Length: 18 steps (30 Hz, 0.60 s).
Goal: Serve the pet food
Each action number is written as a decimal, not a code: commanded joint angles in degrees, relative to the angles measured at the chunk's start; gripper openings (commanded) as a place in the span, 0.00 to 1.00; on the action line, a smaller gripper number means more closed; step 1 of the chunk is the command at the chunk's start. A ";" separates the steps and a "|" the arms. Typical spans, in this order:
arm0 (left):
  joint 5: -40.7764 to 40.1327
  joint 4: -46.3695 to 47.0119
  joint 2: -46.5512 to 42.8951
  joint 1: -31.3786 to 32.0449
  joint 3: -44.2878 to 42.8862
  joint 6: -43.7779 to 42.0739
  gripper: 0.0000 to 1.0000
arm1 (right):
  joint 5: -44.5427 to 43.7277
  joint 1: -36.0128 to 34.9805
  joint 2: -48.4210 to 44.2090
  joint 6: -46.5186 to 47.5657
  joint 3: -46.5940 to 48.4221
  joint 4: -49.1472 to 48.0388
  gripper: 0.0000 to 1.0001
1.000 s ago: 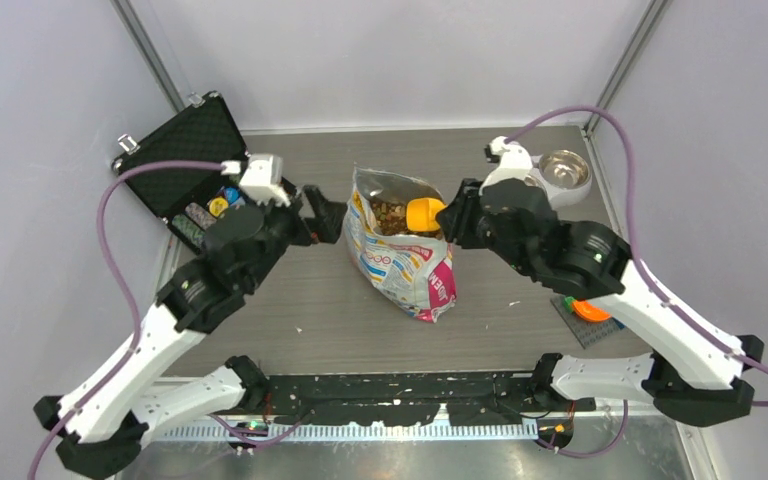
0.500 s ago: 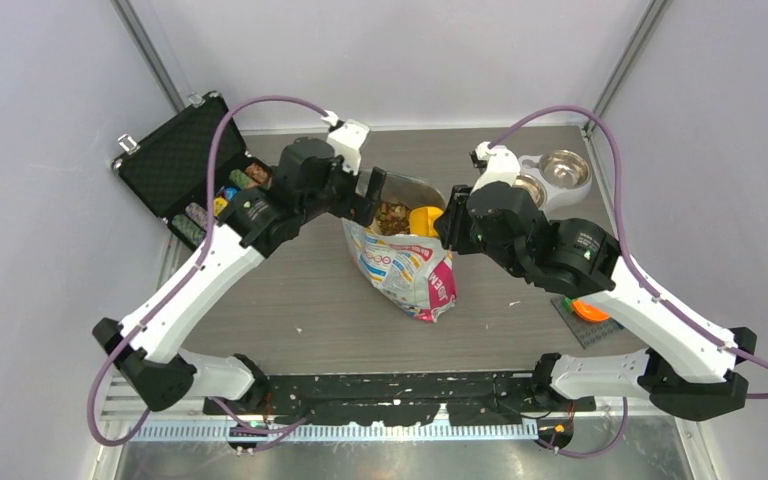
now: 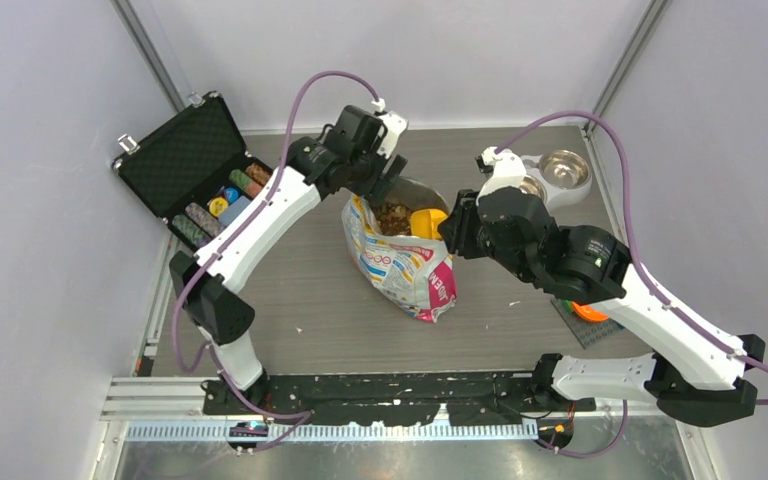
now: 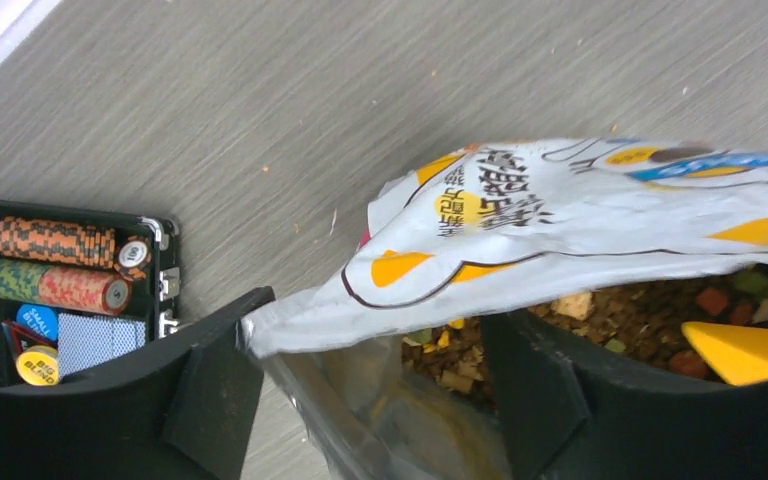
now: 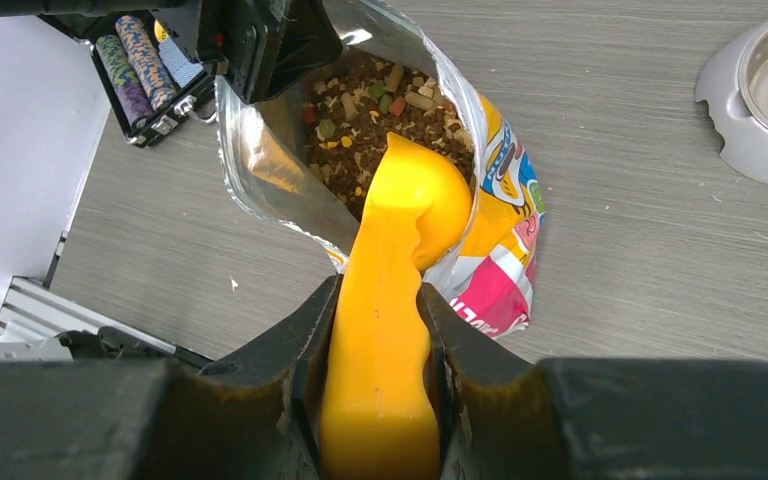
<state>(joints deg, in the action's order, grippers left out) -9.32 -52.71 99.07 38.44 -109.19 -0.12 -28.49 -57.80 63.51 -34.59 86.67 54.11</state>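
Observation:
The pet food [image 3: 392, 213] fills the open printed foil bag [image 3: 410, 270] standing mid-table; it also shows in the left wrist view [image 4: 650, 310] and the right wrist view [image 5: 360, 120]. My left gripper [image 3: 385, 185] is open at the bag's far-left rim, one finger outside and one inside the mouth, with the bag edge [image 4: 560, 220] between them [image 4: 380, 390]. My right gripper [image 3: 450, 225] is shut on the handle of a yellow scoop [image 5: 390, 280], whose bowl rests on the kibble inside the bag mouth [image 3: 425, 220].
A grey double pet bowl [image 3: 565, 168] with steel inserts stands at the back right, also in the right wrist view [image 5: 760, 110]. An open black case of poker chips [image 3: 200, 180] sits at the back left. An orange object on a dark mat [image 3: 590, 312] lies at the right.
My left arm has swung from beside the case down and right to the bag's far rim, its open fingers now straddling the edge. My right gripper holds the scoop in the bag throughout.

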 commanded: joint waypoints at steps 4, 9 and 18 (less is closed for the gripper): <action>8.60 -4.38 -1.29 -1.04 -0.31 -6.14 0.36 | -1.70 -0.21 -1.76 1.37 -0.18 0.59 0.05; 5.92 -3.18 -6.63 -1.01 3.31 -2.14 0.00 | -6.07 -0.13 -0.69 2.06 1.46 2.83 0.05; 4.50 7.99 -26.74 0.63 19.51 10.35 0.00 | -2.17 -0.07 10.99 5.10 9.29 9.71 0.05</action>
<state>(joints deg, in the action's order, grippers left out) -5.58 -53.58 83.35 37.34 -91.92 4.86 -30.52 -57.95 69.67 -32.53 92.25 58.50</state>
